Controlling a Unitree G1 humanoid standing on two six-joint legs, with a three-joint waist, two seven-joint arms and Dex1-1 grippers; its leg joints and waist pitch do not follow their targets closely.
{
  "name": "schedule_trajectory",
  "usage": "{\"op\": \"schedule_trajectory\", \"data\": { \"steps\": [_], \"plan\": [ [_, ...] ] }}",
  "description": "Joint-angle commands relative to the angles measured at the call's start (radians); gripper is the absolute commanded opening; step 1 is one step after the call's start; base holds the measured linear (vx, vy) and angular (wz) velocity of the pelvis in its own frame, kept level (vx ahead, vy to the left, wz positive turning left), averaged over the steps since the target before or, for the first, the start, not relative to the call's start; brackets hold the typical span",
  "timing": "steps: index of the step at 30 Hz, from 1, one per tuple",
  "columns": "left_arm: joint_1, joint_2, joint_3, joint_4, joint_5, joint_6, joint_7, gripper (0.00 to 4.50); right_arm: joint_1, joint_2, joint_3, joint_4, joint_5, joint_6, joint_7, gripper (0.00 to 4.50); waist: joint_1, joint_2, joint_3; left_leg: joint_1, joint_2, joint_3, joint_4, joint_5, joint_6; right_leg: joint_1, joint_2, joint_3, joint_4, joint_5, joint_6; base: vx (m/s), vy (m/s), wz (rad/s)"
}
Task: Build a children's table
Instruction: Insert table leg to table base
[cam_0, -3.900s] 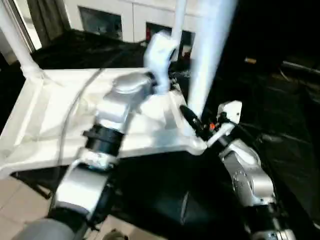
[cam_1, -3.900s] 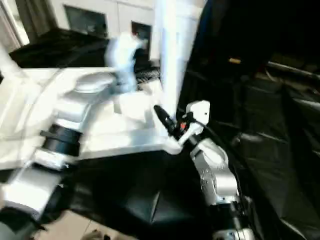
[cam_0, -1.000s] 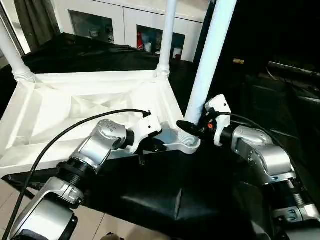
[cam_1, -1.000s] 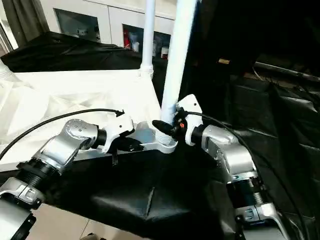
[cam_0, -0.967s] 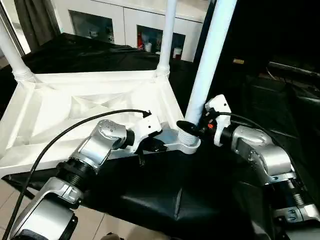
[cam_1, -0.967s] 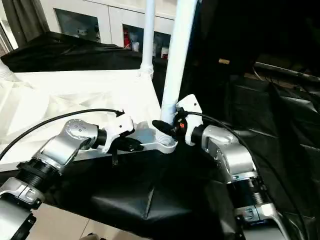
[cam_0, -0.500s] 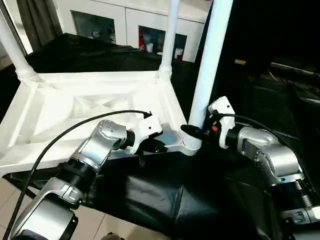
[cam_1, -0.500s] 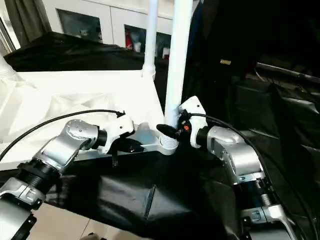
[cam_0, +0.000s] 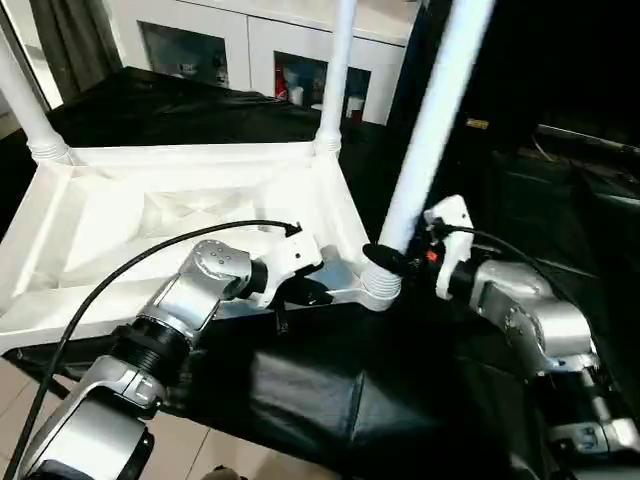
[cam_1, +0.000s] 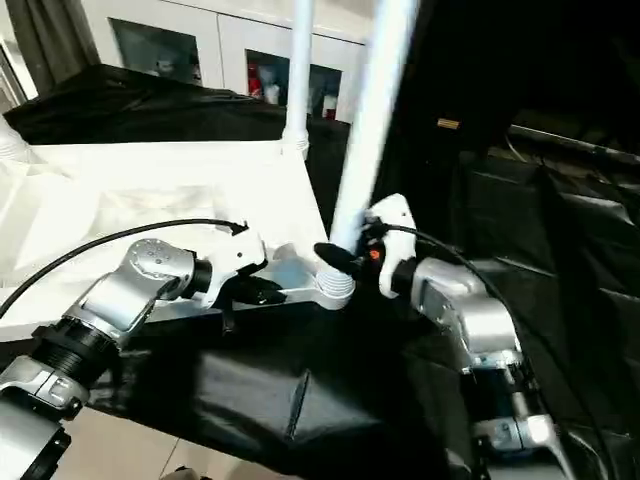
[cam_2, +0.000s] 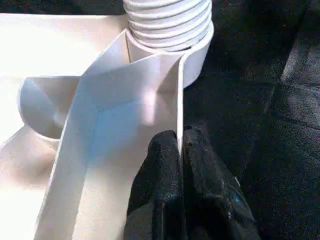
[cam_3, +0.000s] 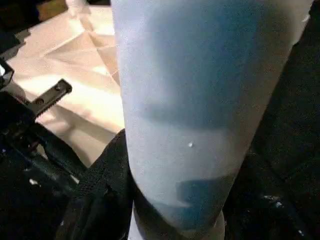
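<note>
The children's table (cam_0: 180, 215) is seen upside down at left centre on black cloth (cam_0: 330, 390), legs pointing up. A leaning leg (cam_0: 425, 130) is gripped near its base by the right end effector (cam_0: 395, 258), closed around it, presumably to seat it in the near-right socket (cam_0: 380, 285). The rim is pinched by the closed left end effector (cam_2: 180, 150), likely to steady it.

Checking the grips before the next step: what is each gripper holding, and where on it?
The left gripper pinches the tabletop's near edge wall beside the corner socket. The right gripper clasps the leg just above that socket.
</note>
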Motion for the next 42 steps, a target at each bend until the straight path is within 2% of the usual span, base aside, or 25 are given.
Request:
{"op": "schedule_trajectory", "data": {
  "steps": [1, 3, 5, 6, 8, 9, 10, 11, 13, 15, 16, 18, 19, 20, 23, 24, 26, 27, 29, 30, 31, 33, 37, 39, 42],
  "plan": [
    [0.005, -0.001, 0.034, -0.010, -0.017, -0.027, -0.003, 0.00, 0.064, 0.012, -0.009, 0.028, 0.002, 0.002, -0.027, 1.88, 0.010, 0.004, -0.070, 0.003, 0.029, -0.002, -0.075, -0.175, 0.019, 0.065, -0.052, 0.043, -0.075, -0.273, -0.173, 0.000, 0.000, 0.00],
    [0.002, 0.000, 0.036, -0.007, -0.017, -0.027, -0.002, 0.00, 0.084, 0.023, -0.020, 0.034, 0.002, -0.019, -0.041, 1.88, 0.011, 0.003, -0.070, 0.001, 0.028, -0.003, -0.075, -0.177, 0.019, 0.067, -0.053, 0.042, -0.075, -0.277, -0.173, 0.000, 0.000, 0.00],
    [-0.002, -0.001, 0.038, -0.004, -0.017, -0.028, 0.000, 0.00, 0.107, 0.036, -0.031, 0.043, 0.000, -0.045, -0.056, 1.88, 0.010, 0.007, -0.069, 0.001, 0.028, -0.004, -0.077, -0.196, 0.013, 0.066, -0.052, 0.041, -0.078, -0.304, -0.168, 0.000, 0.000, 0.00],
    [-0.006, -0.001, 0.040, -0.001, -0.018, -0.028, 0.001, 0.00, 0.141, 0.067, -0.052, 0.051, 0.013, -0.085, -0.078, 1.88, 0.011, 0.019, -0.070, 0.004, 0.028, -0.005, -0.078, -0.210, 0.007, 0.064, -0.053, 0.041, -0.081, -0.311, -0.168, 0.000, 0.000, 0.00],
    [-0.006, -0.001, 0.040, 0.000, -0.018, -0.029, 0.001, 0.00, 0.149, 0.074, -0.057, 0.053, 0.016, -0.096, -0.082, 1.88, 0.011, 0.016, -0.070, 0.002, 0.028, -0.006, -0.080, -0.223, 0.005, 0.066, -0.053, 0.041, -0.080, -0.313, -0.167, 0.000, 0.000, 0.00],
    [-0.009, -0.001, 0.041, 0.004, -0.018, -0.030, 0.001, 0.00, 0.172, 0.098, -0.074, 0.059, 0.024, -0.128, -0.098, 1.88, 0.012, 0.021, -0.070, 0.003, 0.028, -0.007, -0.081, -0.228, 0.003, 0.065, -0.053, 0.041, -0.081, -0.316, -0.167, 0.000, 0.000, 0.00],
    [-0.009, -0.001, 0.042, 0.004, -0.017, -0.031, 0.001, 0.00, 0.178, 0.105, -0.080, 0.061, 0.026, -0.137, -0.102, 1.88, 0.011, 0.019, -0.071, 0.003, 0.028, -0.006, -0.081, -0.230, 0.003, 0.065, -0.053, 0.041, -0.083, -0.314, -0.166, 0.000, 0.000, 0.00],
    [-0.011, -0.001, 0.042, 0.006, -0.017, -0.032, 0.001, 0.00, 0.195, 0.125, -0.095, 0.069, 0.032, -0.162, -0.113, 1.88, 0.011, 0.023, -0.070, 0.001, 0.029, -0.008, -0.083, -0.238, 0.001, 0.066, -0.053, 0.040, -0.081, -0.314, -0.168, 0.000, 0.000, 0.00],
    [-0.011, -0.001, 0.042, 0.007, -0.017, -0.032, 0.001, 0.00, 0.202, 0.131, -0.098, 0.073, 0.032, -0.172, -0.117, 1.88, 0.010, 0.021, -0.070, 0.004, 0.029, -0.007, -0.083, -0.249, 0.001, 0.062, -0.052, 0.041, -0.083, -0.317, -0.169, 0.000, 0.000, 0.00],
    [-0.012, -0.001, 0.042, 0.008, -0.016, -0.033, 0.001, 0.00, 0.212, 0.140, -0.102, 0.079, 0.032, -0.186, -0.123, 1.88, 0.010, 0.024, -0.070, 0.004, 0.029, -0.008, -0.084, -0.252, -0.001, 0.064, -0.051, 0.041, -0.082, -0.308, -0.175, 0.000, 0.000, 0.00],
    [-0.015, -0.001, 0.042, 0.012, -0.016, -0.035, 0.001, 0.00, 0.238, 0.149, -0.084, 0.094, 0.010, -0.234, -0.128, 1.88, 0.010, 0.029, -0.068, 0.003, 0.029, -0.008, -0.085, -0.261, -0.003, 0.064, -0.052, 0.041, -0.084, -0.307, -0.176, 0.000, 0.000, 0.00],
    [-0.019, -0.001, 0.042, 0.016, -0.014, -0.036, 0.001, 0.00, 0.270, 0.149, -0.032, 0.101, -0.037, -0.297, -0.119, 1.88, 0.012, 0.030, -0.069, 0.004, 0.029, -0.010, -0.086, -0.272, -0.006, 0.065, -0.054, 0.041, -0.084, -0.318, -0.172, 0.000, 0.000, 0.00],
    [-0.019, -0.001, 0.042, 0.016, -0.014, -0.036, 0.001, 0.00, 0.270, 0.149, -0.032, 0.101, -0.037, -0.297, -0.119, 1.88, 0.012, 0.030, -0.069, 0.004, 0.029, -0.010, -0.086, -0.272, -0.006, 0.065, -0.054, 0.041, -0.084, -0.318, -0.172, 0.000, 0.000, 0.00],
    [-0.020, 0.001, 0.041, 0.018, -0.013, -0.038, 0.000, 0.00, 0.280, 0.141, 0.010, 0.096, -0.074, -0.332, -0.102, 1.88, 0.011, 0.029, -0.069, 0.003, 0.029, -0.009, -0.087, -0.273, -0.003, 0.065, -0.051, 0.040, -0.084, -0.321, -0.170, 0.000, 0.000, 0.00],
    [-0.019, 0.004, 0.041, 0.017, -0.013, -0.039, -0.002, 0.00, 0.276, 0.127, 0.043, 0.089, -0.101, -0.346, -0.085, 1.88, 0.010, 0.028, -0.068, 0.001, 0.028, -0.009, -0.087, -0.273, 0.002, 0.067, -0.051, 0.041, -0.085, -0.329, -0.166, 0.000, 0.000, 0.00],
    [-0.017, 0.005, 0.041, 0.017, -0.013, -0.041, -0.003, 0.00, 0.266, 0.109, 0.071, 0.089, -0.125, -0.349, -0.061, 1.88, 0.008, 0.028, -0.067, 0.000, 0.027, -0.010, -0.088, -0.277, 0.001, 0.067, -0.050, 0.041, -0.087, -0.347, -0.159, 0.000, 0.000, 0.00],
    [-0.018, 0.005, 0.041, 0.019, -0.012, -0.042, -0.003, 0.00, 0.263, 0.103, 0.079, 0.094, -0.133, -0.356, -0.054, 1.88, 0.007, 0.028, -0.065, 0.003, 0.028, -0.010, -0.088, -0.295, 0.005, 0.064, -0.051, 0.041, -0.092, -0.389, -0.149, 0.000, 0.000, 0.00],
    [-0.019, 0.004, 0.041, 0.021, -0.012, -0.043, -0.003, 0.00, 0.258, 0.095, 0.089, 0.098, -0.142, -0.362, -0.044, 1.88, 0.006, 0.024, -0.065, 0.004, 0.028, -0.009, -0.088, -0.302, 0.006, 0.062, -0.052, 0.042, -0.094, -0.402, -0.145, 0.000, 0.000, 0.00],
    [-0.017, 0.004, 0.041, 0.020, -0.012, -0.045, -0.005, 0.00, 0.240, 0.069, 0.119, 0.107, -0.157, -0.362, -0.014, 1.88, 0.006, 0.025, -0.066, 0.002, 0.028, -0.012, -0.089, -0.298, 0.007, 0.065, -0.053, 0.041, -0.094, -0.415, -0.138, 0.000, 0.000, 0.00],
    [-0.015, 0.003, 0.040, 0.017, -0.012, -0.045, -0.007, 0.00, 0.223, 0.049, 0.136, 0.113, -0.163, -0.355, 0.016, 1.88, 0.005, 0.022, -0.066, 0.003, 0.029, -0.012, -0.088, -0.294, 0.011, 0.064, -0.052, 0.041, -0.093, -0.410, -0.140, 0.000, 0.000, 0.00],
    [-0.015, 0.004, 0.040, 0.017, -0.012, -0.045, -0.007, 0.00, 0.221, 0.048, 0.137, 0.114, -0.163, -0.353, 0.019, 1.88, 0.005, 0.022, -0.067, 0.002, 0.029, -0.011, -0.087, -0.290, 0.012, 0.064, -0.051, 0.041, -0.092, -0.404, -0.142, 0.000, 0.000, 0.00],
    [-0.013, 0.004, 0.039, 0.015, -0.014, -0.048, -0.010, 0.00, 0.199, 0.027, 0.147, 0.127, -0.156, -0.325, 0.064, 1.88, 0.005, 0.017, -0.068, 0.001, 0.029, -0.010, -0.086, -0.279, 0.020, 0.064, -0.051, 0.042, -0.090, -0.386, -0.146, 0.000, 0.000, 0.00],
    [-0.007, 0.006, 0.037, 0.007, -0.021, -0.057, -0.025, 0.00, 0.175, 0.001, 0.161, 0.161, -0.157, -0.300, 0.132, 1.88, 0.005, 0.016, -0.069, 0.001, 0.030, -0.009, -0.084, -0.261, 0.029, 0.065, -0.051, 0.042, -0.086, -0.347, -0.164, 0.000, 0.000, 0.00],
    [0.001, 0.012, 0.032, -0.007, -0.030, -0.068, -0.055, 0.00, 0.160, -0.008, 0.164, 0.183, -0.148, -0.294, 0.166, 1.88, 0.005, 0.012, -0.069, 0.001, 0.030, -0.008, -0.084, -0.264, 0.031, 0.065, -0.052, 0.042, -0.086, -0.345, -0.168, 0.000, 0.000, 0.00],
    [0.020, 0.031, 0.015, -0.047, -0.050, -0.075, -0.127, 0.00, 0.140, -0.019, 0.167, 0.204, -0.117, -0.288, 0.231, 1.88, 0.005, 0.015, -0.068, 0.003, 0.032, -0.009, -0.085, -0.273, 0.032, 0.065, -0.054, 0.042, -0.087, -0.360, -0.172, 0.000, 0.000, 0.00]
  ]
}}
